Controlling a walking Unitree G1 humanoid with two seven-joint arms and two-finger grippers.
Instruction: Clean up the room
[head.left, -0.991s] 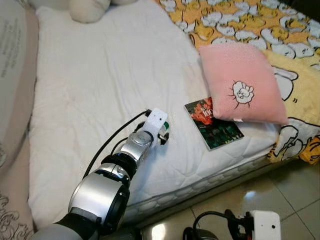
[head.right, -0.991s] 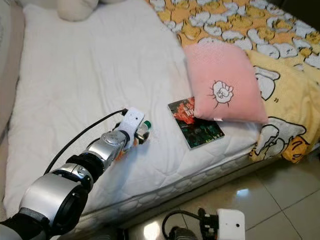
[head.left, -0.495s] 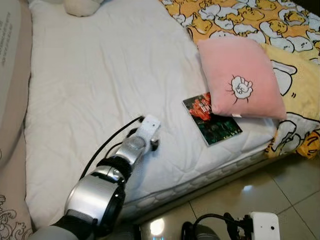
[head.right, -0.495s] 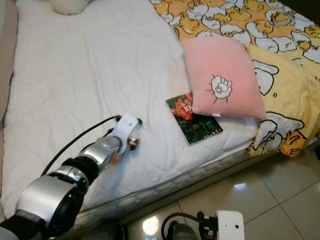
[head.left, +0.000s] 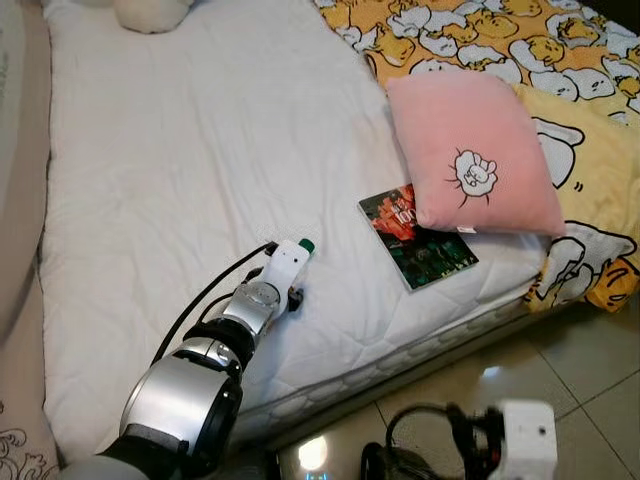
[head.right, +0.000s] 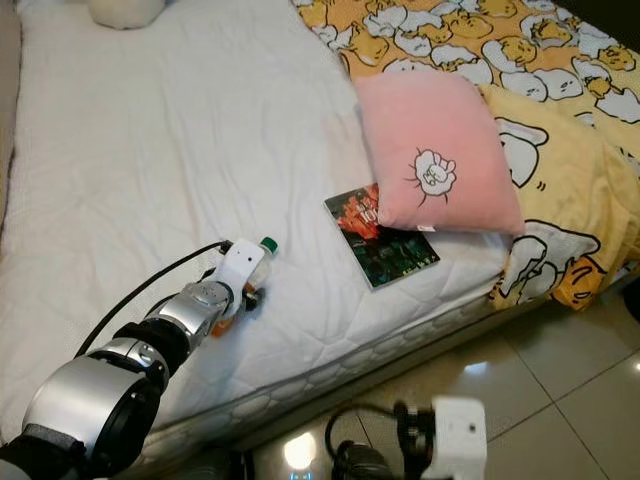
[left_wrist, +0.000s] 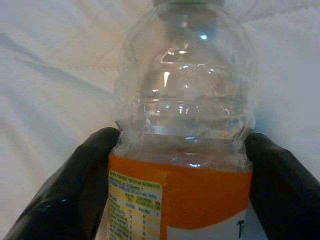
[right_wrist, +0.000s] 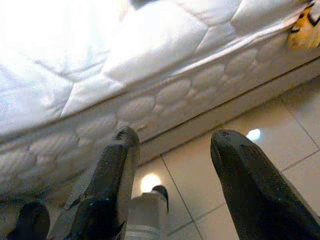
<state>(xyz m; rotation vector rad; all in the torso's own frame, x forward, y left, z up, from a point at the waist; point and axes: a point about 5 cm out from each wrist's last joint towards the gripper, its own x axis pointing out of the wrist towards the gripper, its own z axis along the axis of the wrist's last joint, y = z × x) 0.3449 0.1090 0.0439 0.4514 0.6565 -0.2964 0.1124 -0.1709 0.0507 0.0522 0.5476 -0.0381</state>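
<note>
A clear plastic bottle (left_wrist: 182, 125) with an orange label and a green cap (head.left: 307, 244) is held low over the white mattress (head.left: 200, 150). My left gripper (left_wrist: 180, 192) is shut on it, one black finger (left_wrist: 75, 190) on each side of the label. In the eye views the white wrist housing (head.left: 285, 268) covers most of the bottle. My right gripper (right_wrist: 175, 165) is open with nothing between its fingers, hanging over the tiled floor (right_wrist: 200, 190) beside the mattress edge. A book (head.left: 418, 240) lies on the mattress to the right of the bottle, partly under a pink pillow (head.left: 470, 155).
A yellow duck-print blanket (head.left: 560, 60) covers the right side of the bed. A cream plush toy (head.left: 150, 12) sits at the far end. The mattress's near edge drops to glossy tiles (head.left: 590, 390). My right arm's white wrist housing (head.left: 525, 435) hangs low over them.
The view has shifted slightly. My left gripper, still shut on the bottle, has drawn a little to the left, away from the book. The right gripper stays open over the floor.
</note>
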